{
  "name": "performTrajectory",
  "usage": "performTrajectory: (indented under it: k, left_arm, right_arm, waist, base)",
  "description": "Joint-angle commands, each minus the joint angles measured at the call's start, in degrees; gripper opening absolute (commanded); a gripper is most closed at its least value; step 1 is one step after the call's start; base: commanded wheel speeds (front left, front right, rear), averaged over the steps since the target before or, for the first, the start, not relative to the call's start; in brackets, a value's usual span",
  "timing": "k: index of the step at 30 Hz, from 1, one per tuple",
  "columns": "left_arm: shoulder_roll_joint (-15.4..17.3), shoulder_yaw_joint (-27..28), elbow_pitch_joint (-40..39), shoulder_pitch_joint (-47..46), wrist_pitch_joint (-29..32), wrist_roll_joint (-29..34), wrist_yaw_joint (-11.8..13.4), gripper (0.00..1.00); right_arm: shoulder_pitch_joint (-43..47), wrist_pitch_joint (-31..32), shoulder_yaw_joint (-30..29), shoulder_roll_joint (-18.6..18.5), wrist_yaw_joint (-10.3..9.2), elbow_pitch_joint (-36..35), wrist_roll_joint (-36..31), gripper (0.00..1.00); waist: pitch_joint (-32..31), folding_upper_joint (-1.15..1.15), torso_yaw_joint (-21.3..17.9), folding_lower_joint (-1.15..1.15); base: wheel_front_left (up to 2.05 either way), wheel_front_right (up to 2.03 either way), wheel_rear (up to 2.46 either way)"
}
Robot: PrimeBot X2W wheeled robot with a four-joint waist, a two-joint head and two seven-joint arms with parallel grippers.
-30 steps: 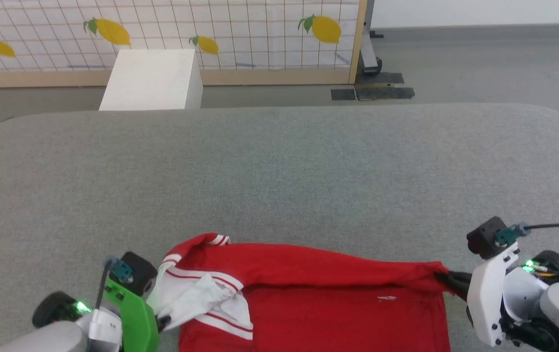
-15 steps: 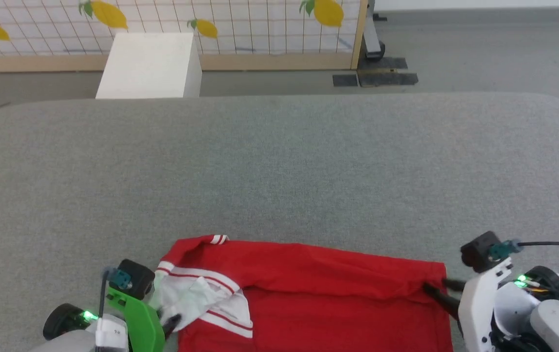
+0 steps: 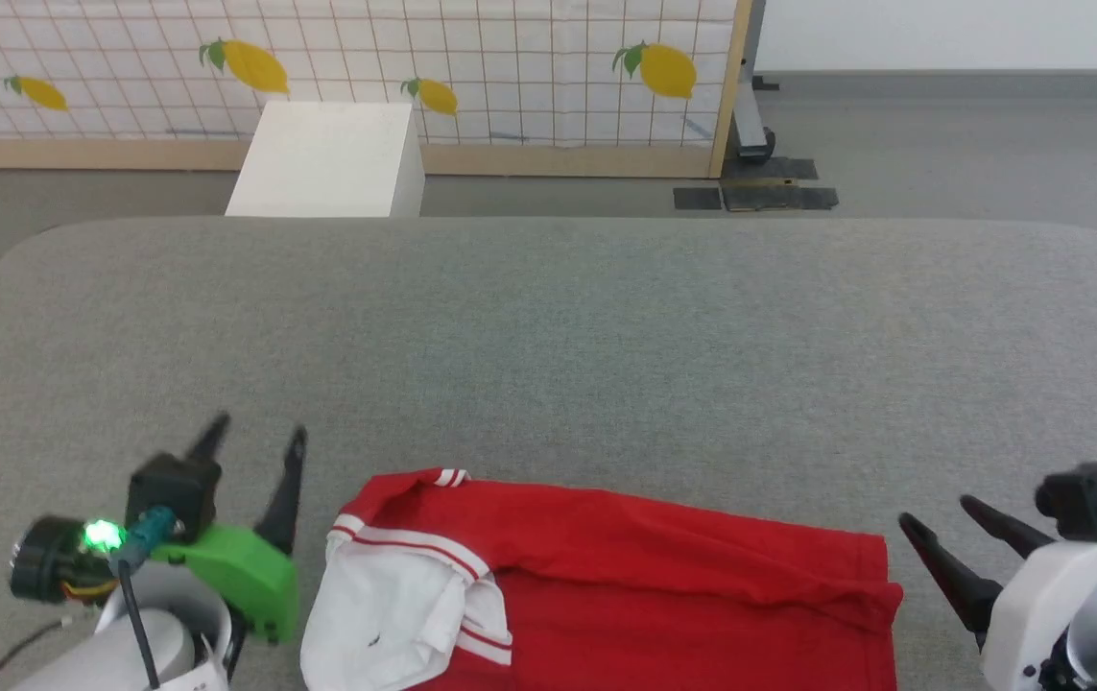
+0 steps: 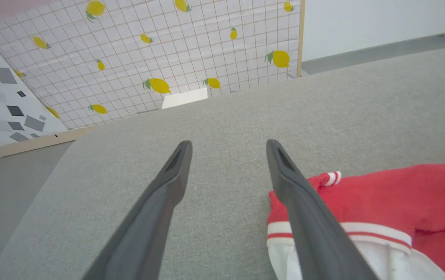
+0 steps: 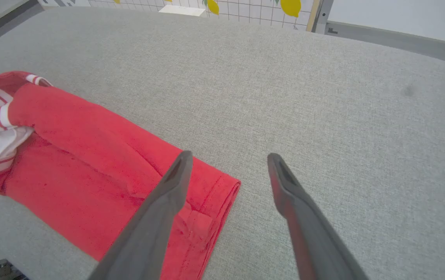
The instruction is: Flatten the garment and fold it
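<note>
Locates garment (image 3: pixel 663 576) at middle of near edge of worktop (image 3: pixel 548 326). Finds left gripper (image 3: pixel 258 430) and right gripper (image 3: pixel 935 510) spread wide, empty, just beside its two ends.

One red garment (image 3: pixel 663 576), one grey table (image 3: pixel 548 326), and my two grippers: the left gripper (image 3: pixel 258 430) and the right gripper (image 3: pixel 937 512), four dark fingers (image 4: pixel 167 194) between them. Behind: one white box (image 3: pixel 327 158), one gridded screen (image 3: pixel 510 48), four printed lemons (image 3: pixel 668 70) in the head view.
</note>
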Motion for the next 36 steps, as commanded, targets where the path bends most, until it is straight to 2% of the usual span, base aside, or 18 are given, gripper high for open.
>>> performTrajectory:
  k: [1, 5, 8, 10, 13, 16, 19, 23, 29, 36]
  left_arm:
    - [-1.79, 3.92, -0.75, 1.51, -0.45, 3.27, 2.23, 1.00]
    - [-5.95, 14.38, -3.54, 7.29, -0.49, 13.70, 7.98, 1.00]
    - [-9.21, 20.71, -5.52, 11.98, -0.50, 19.83, 9.52, 1.00]
    - [-11.64, 25.00, -6.61, 14.89, -0.50, 23.32, 9.48, 1.00]
    - [-16.21, 31.57, -9.54, 18.91, -0.50, 28.07, 7.47, 1.00]
    - [-20.25, 37.14, -11.69, 22.54, -0.50, 31.61, 3.70, 1.00]
    - [-24.10, 42.54, -10.84, 26.01, -0.51, 34.21, 0.18, 1.00]
    - [-27.57, 46.77, -8.02, 28.34, -0.51, 38.30, -3.66, 1.00]
    - [-31.22, 49.25, -4.34, 28.47, -0.51, 43.85, -6.00, 1.00]
    - [-33.86, 49.84, -2.68, 28.34, -0.51, 46.88, -7.60, 1.00]
  right_arm:
    - [1.69, 0.55, -1.80, 1.81, -0.09, -0.66, -1.00, 1.00]
    - [4.54, 2.26, -4.96, 5.78, -0.09, -0.76, -2.69, 1.00]
    - [5.25, 3.46, -5.51, 7.61, -0.09, 0.14, -2.76, 1.00]
    - [5.20, 4.68, -5.24, 8.42, -0.09, 0.73, -2.50, 1.00]
    - [4.04, 6.07, -5.02, 8.92, -0.09, 1.69, -1.92, 1.00]
    - [2.91, 8.79, -3.90, 8.57, -0.09, 3.23, -1.06, 1.00]
    - [1.10, 12.55, -1.94, 6.88, -0.09, 5.29, -0.95, 1.00]
    - [-2.20, 18.11, 0.96, 4.66, -0.09, 7.56, 0.60, 1.00]
    - [-5.74, 25.47, 6.33, 1.02, -0.09, 10.48, 1.28, 1.00]
    - [-5.83, 26.37, 10.35, 1.90, -0.09, 11.63, 3.65, 1.00]
  waist:
    - [0.44, 0.00, 0.42, 0.00]
    - [1.28, 0.00, 0.85, 0.00]
    - [1.88, 0.00, 1.00, 0.00]
    - [2.22, 0.00, 1.03, 0.00]
    - [2.69, 0.00, 1.13, 0.00]
    - [3.05, 0.00, 1.36, 0.00]
    - [3.46, 0.00, 1.53, 0.00]
    - [3.83, 0.00, 1.99, 0.00]
    - [4.11, 0.00, 3.52, 0.00]
    - [4.50, 0.00, 4.12, 0.00]
  base:
    - [0.00, 0.00, 0.00]
    - [0.00, 0.00, 0.00]
    - [0.00, 0.00, 0.00]
    - [0.00, 0.00, 0.00]
    - [0.00, 0.00, 0.00]
    - [0.00, 0.00, 0.00]
    - [0.00, 0.00, 0.00]
    - [0.00, 0.00, 0.00]
    - [0.00, 0.00, 0.00]
    - [0.00, 0.00, 0.00]
